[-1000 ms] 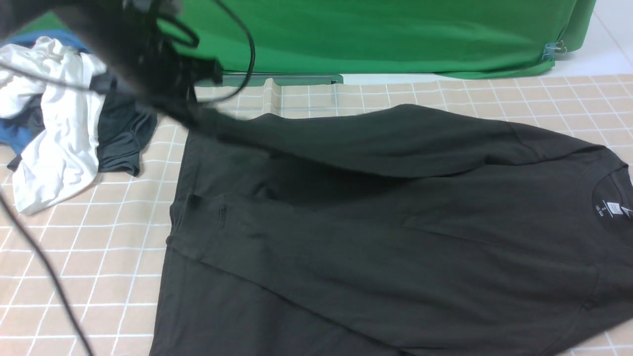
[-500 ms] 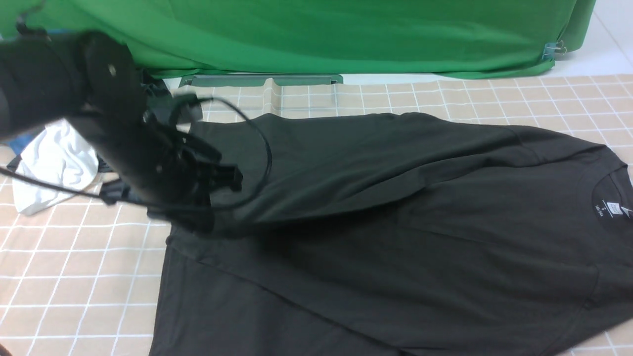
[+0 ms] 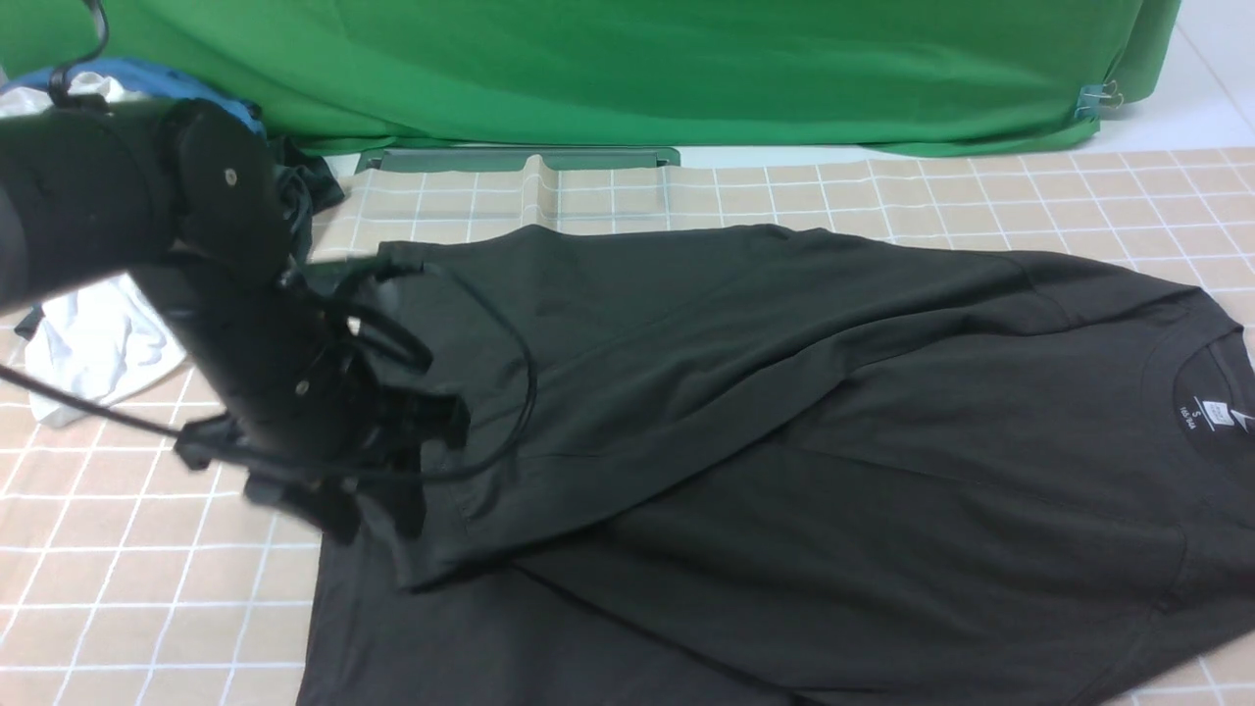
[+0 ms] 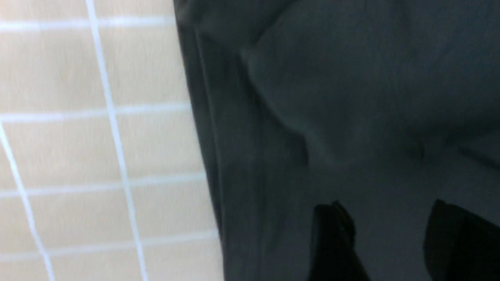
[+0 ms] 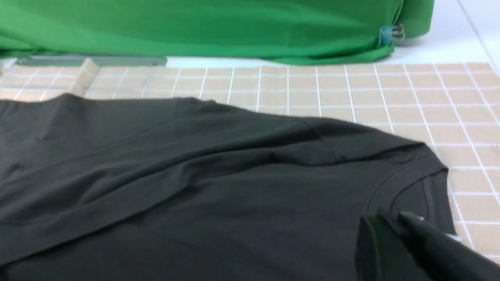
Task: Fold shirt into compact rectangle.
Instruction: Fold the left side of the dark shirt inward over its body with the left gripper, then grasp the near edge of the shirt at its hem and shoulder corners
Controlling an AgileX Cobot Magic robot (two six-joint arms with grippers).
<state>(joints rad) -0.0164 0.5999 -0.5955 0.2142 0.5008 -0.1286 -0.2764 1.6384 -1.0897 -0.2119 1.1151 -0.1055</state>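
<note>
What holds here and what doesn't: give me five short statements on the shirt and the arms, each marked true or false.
1. The neck label of the shirt lies toward the robot's right. True.
2. The shirt is folded into a compact rectangle. False: only its far edge is turned over toward the near side; the rest is spread out.
3. The left gripper has its fingers apart over the shirt. True.
4. The backdrop is blue. False: it is green.
5. The white clothes lie on top of the shirt. False: they lie off it, to the robot's left.
</note>
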